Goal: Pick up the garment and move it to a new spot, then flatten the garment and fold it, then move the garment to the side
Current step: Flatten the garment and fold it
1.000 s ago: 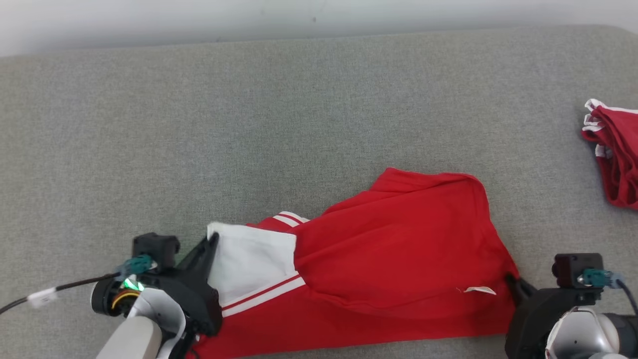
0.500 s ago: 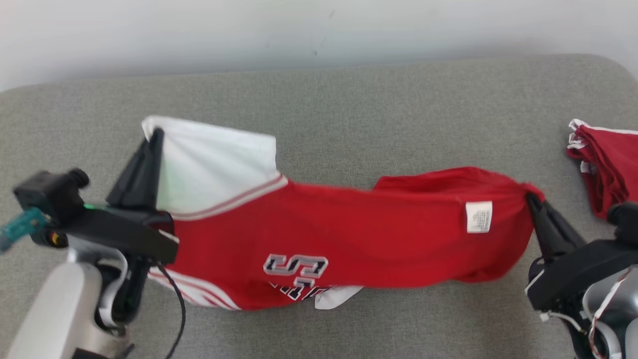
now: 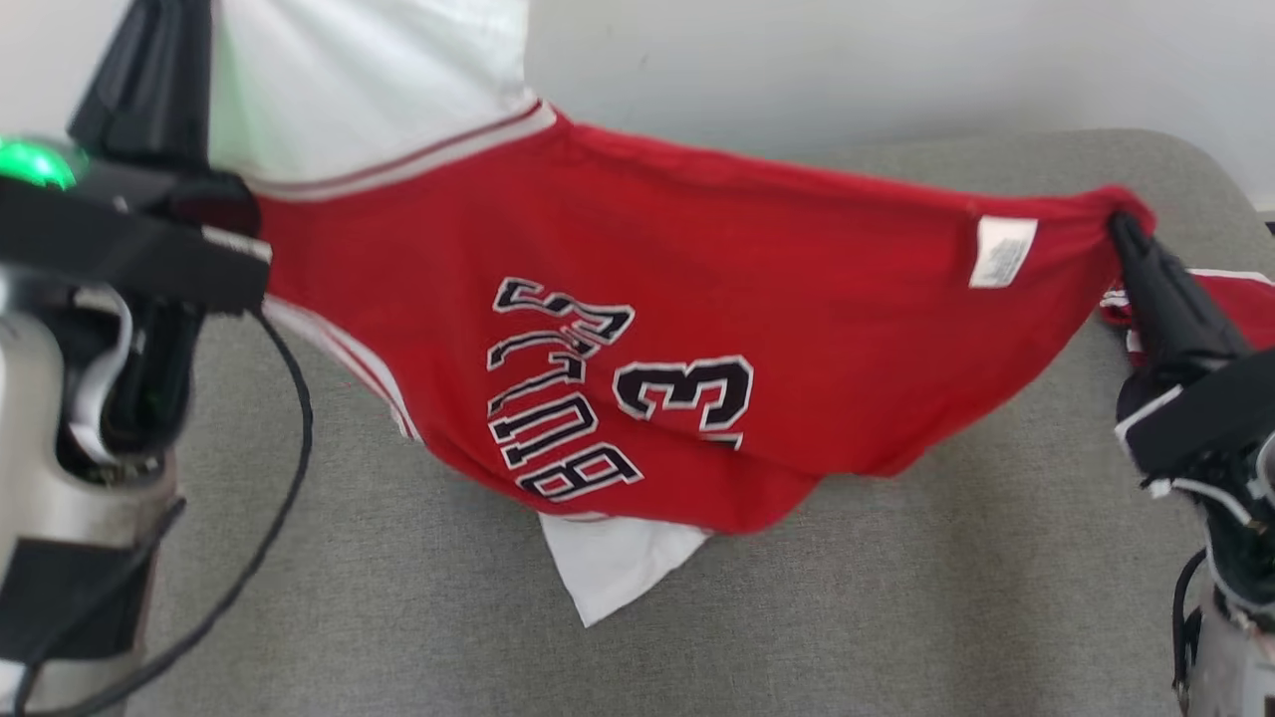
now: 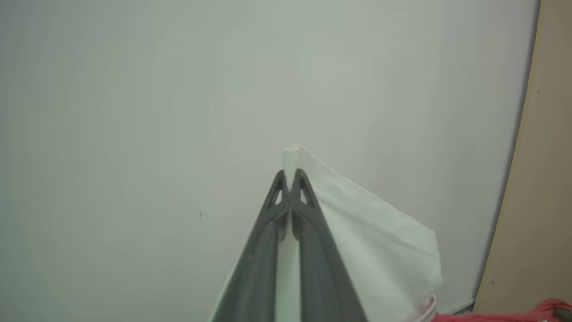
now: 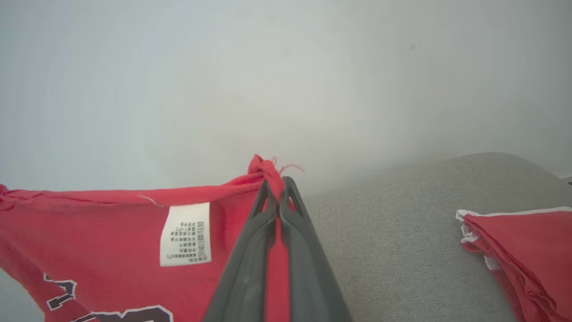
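Red garment (image 3: 797,289) held aloft, left gripper (image 4: 290,176) high pinching white corner, right gripper (image 5: 277,184) lower pinching hem

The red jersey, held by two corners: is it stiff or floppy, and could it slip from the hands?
Probably floppy: the red jersey sags in the middle between the left hand and the right hand. Likely light, since two thin pinches carry it. It might slip at the right, where only a small bunched tip is pinched.

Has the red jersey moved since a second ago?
Yes. The red jersey lay on the grey cushion; now it hangs stretched between the left gripper and right gripper, its top edge raised past the cushion's far edge.
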